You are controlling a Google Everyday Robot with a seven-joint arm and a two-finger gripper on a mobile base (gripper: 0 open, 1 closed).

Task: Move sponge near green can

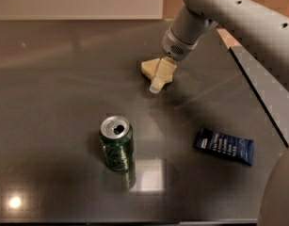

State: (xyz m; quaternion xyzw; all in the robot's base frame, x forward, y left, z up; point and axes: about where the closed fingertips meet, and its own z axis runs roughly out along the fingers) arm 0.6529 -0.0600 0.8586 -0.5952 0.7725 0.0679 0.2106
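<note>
From my end the gripper (156,84) sits right over the sponge (147,68) at the back of the table (50,102), can't tell if it's gripping, and the green can (116,142) stands well apart up front.

one each: can (116,145), wrapper (224,146), sponge (148,68) at gripper (158,81)

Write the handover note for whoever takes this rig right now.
Gripper: down at the sponge, overlapping it in the camera view; can't tell if it's gripping.
Sponge: on the table, far side, near the middle.
Can: upright, nearer the camera and left of the sponge, well apart from it.
Wrapper: flat, right of the can, out of the likely path.
Done: gripper brought to the sponge.
Left: check the grip and grasp the sponge if it isn't held, bring it beside the can, and release without tipping the can.
</note>
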